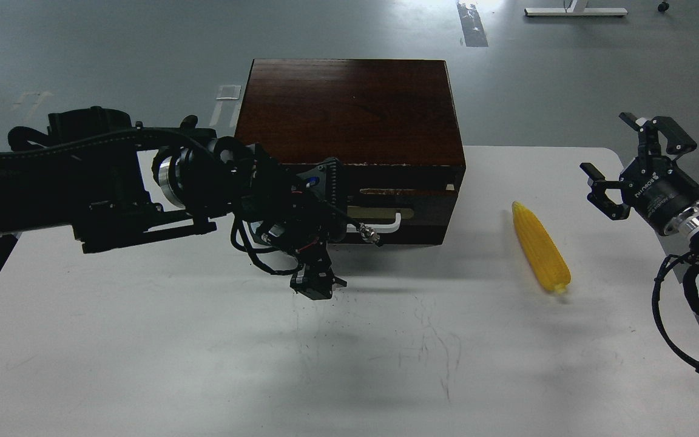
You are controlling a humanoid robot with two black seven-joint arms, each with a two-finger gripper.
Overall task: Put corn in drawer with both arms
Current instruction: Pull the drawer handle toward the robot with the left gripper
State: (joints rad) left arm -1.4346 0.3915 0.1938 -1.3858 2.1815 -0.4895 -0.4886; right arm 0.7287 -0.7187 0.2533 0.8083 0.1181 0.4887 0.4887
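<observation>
The bright-yellow corn (pixel 540 246) lies on the white table, right of the dark wooden cabinet (pixel 349 109), its pointed tip away from me. The drawer (pixel 413 209) stands slightly pulled out of the cabinet front, with a dark gap above its chipped edge. My left gripper (pixel 332 221) is at the left end of the white bar handle (pixel 386 223), open and hiding that end. My right gripper (pixel 613 176) hovers open and empty over the table's right edge, to the right of the corn and apart from it.
The white table (pixel 204 352) carries faint scribble marks in the middle. My left arm (pixel 101 182) spans the table's left side in front of the cabinet. A black cable (pixel 665 328) loops by the right edge. Grey floor lies beyond.
</observation>
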